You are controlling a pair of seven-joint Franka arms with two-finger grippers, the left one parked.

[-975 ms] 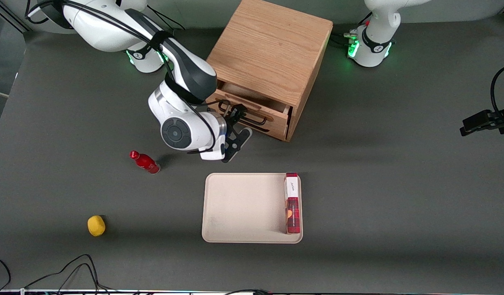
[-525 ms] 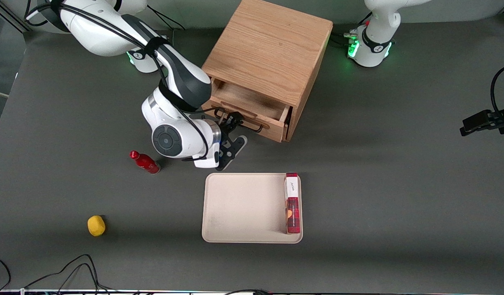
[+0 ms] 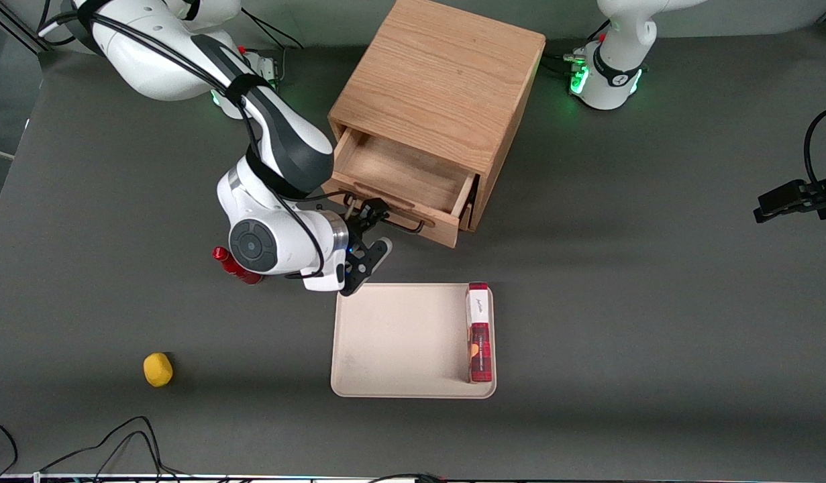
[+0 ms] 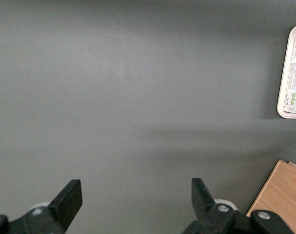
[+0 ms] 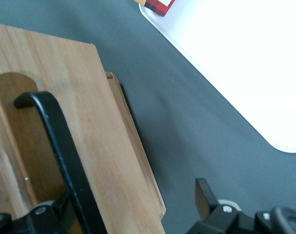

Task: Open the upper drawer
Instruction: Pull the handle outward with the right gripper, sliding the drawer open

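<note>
red bottle [image 3: 237,267]: its upper part is hidden under the working arm's wrist; only the cap, the base and the near side of its body show.
gripper [image 3: 367,228]: at the upper drawer's black handle [image 5: 65,156]; in the wrist view the picture's edge cuts off its fingers.
handle: one end hidden under the gripper.
lower drawer: hidden beneath the upper drawer [image 3: 402,180].

Dark grey matte tabletop [image 3: 654,302], evenly lit, soft shadows

Upper drawer [image 3: 399,178]: light oak, visible grain, matt; its handle [image 5: 65,156]: smooth black wire. Gripper [image 3: 367,236] at the handle: matt black. Tray [image 3: 399,339] nearer the camera: smooth beige.
</note>
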